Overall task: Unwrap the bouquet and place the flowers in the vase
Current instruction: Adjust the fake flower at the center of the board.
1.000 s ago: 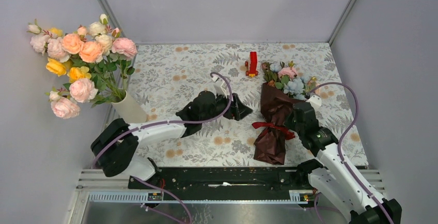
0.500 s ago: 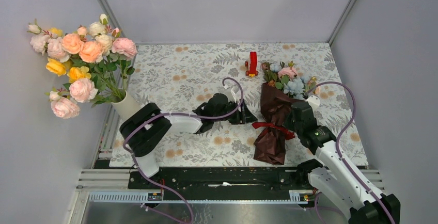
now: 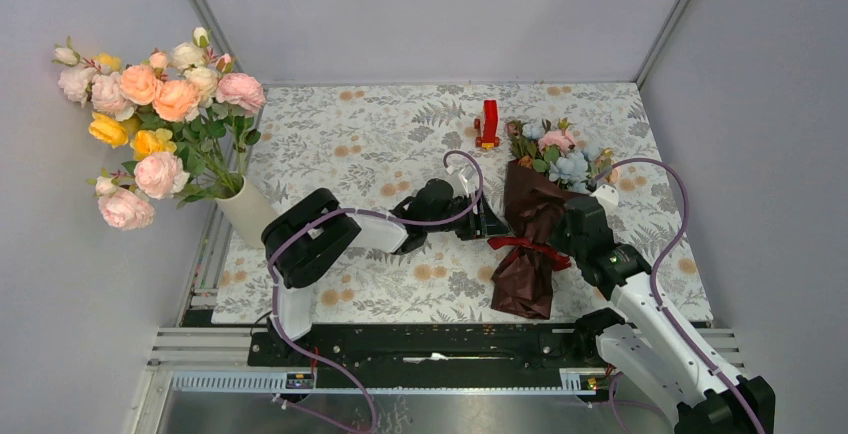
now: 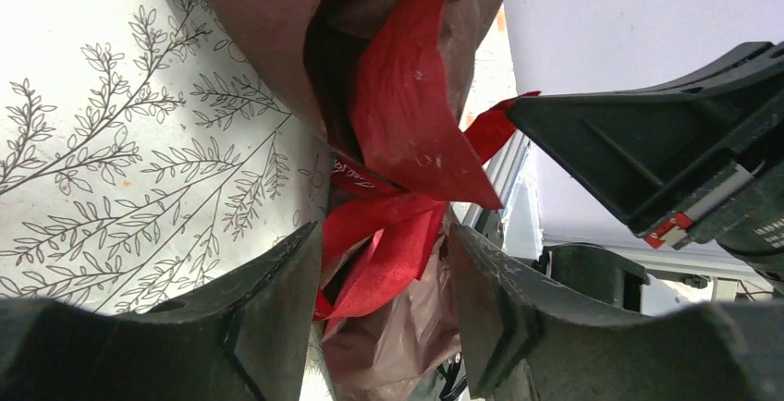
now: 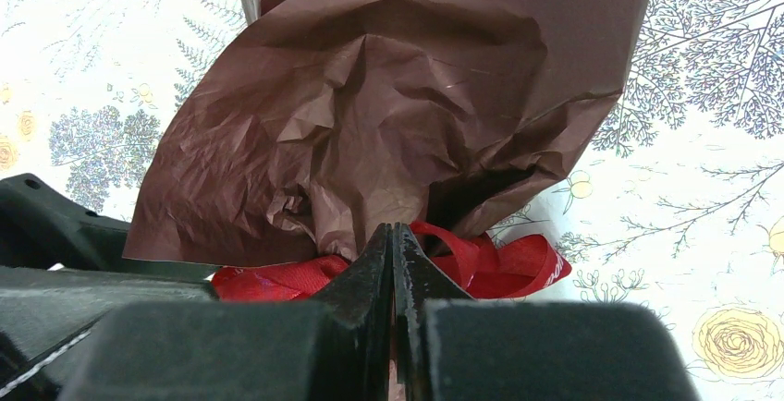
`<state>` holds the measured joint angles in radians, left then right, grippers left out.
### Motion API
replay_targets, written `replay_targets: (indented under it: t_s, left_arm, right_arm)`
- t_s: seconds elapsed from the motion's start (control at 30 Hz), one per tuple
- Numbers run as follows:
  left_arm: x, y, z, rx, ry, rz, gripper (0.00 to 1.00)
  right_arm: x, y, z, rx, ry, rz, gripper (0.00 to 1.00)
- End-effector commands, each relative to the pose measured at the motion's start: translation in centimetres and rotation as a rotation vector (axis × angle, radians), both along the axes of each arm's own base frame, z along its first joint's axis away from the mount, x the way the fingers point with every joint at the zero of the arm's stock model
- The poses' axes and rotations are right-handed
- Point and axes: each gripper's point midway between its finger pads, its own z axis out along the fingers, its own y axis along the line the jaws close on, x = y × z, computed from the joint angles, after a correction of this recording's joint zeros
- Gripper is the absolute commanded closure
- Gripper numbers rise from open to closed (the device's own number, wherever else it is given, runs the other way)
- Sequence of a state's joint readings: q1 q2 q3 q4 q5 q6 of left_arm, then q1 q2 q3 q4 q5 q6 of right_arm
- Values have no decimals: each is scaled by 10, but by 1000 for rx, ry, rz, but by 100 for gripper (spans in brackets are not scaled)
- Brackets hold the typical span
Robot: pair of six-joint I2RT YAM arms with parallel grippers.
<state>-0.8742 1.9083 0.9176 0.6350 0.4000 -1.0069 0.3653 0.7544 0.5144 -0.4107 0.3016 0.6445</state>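
The bouquet lies on the patterned table at the right, in dark red crinkly paper tied with a red ribbon. Its flowers point to the far side. My left gripper reaches in from the left. Its jaws are open, with a loose ribbon tail between the fingers. My right gripper is shut, its tips pinched at the ribbon knot on the wrap's neck. The white vase stands at the left table edge.
A big bunch of peach, pink and yellow roses fills the vase and overhangs the left edge. A small red upright object stands beyond the bouquet. Grey walls close the back and sides. The arms' base rail runs along the near edge.
My left arm has stretched to the right, up to the bouquet, and its jaws have narrowed round the ribbon tail. The right gripper and the bouquet have not moved.
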Motion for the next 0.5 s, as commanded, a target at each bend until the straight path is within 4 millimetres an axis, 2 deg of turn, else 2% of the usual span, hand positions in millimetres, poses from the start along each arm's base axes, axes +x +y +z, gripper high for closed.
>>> replay_targets:
  t_s: [0.0, 0.3, 0.47]
  left_arm:
    - [0, -16, 17, -86, -22, -37, 46]
    - [-2, -31, 21, -155, -9, -64, 53]
    - [0, -38, 41, -241, -61, -79, 58]
  right_arm:
    - [6, 0, 12, 14, -40, -11, 100]
    - [7, 1, 12, 14, -34, -9, 100]
    - [7, 1, 11, 15, -32, -8, 100]
